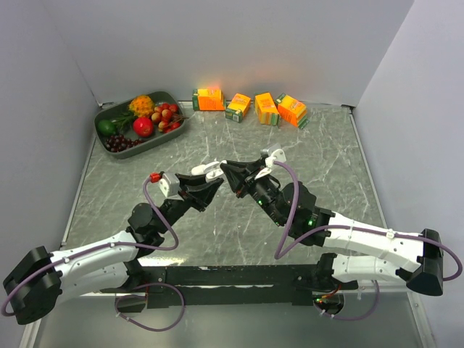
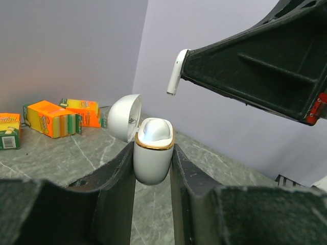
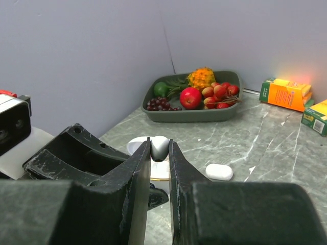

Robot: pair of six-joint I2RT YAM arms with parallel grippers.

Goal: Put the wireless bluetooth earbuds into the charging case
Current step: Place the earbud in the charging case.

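From above, the left gripper (image 1: pixel 201 187) is clamped on the small white rounded plastic charging case (image 1: pixel 208 171) and holds it above the grey marbled table (image 1: pixel 326 167). The right gripper (image 1: pixel 232 174) comes in from the case's right, its tips just beside the case. What those tips carry is too small to make out here. Well beyond the case to the left sits a dark green tray (image 1: pixel 168 125) of mixed fruit. Beyond it to the right, four orange juice cartons (image 1: pixel 267 109) stand in a row.

In the left wrist view, the left fingers (image 2: pixel 121 173) press on both flanks of the upright case. Its gold-rimmed mouth is open and its lid (image 2: pixel 122 118) is swung back to the left. A white rounded form fills the mouth, and I cannot tell what it is. Above the case and slightly to its right, apart from it, a tiny white plastic earbud (image 2: pixel 174 72) sits at the tip of the right gripper, stem pointing down.

In the right wrist view, the right jaws are nearly closed and pinch the earbud between their tips. The case's gold rim lies directly below. To the case's right, a small white oval object (image 3: pixel 218 172) lies on the table.
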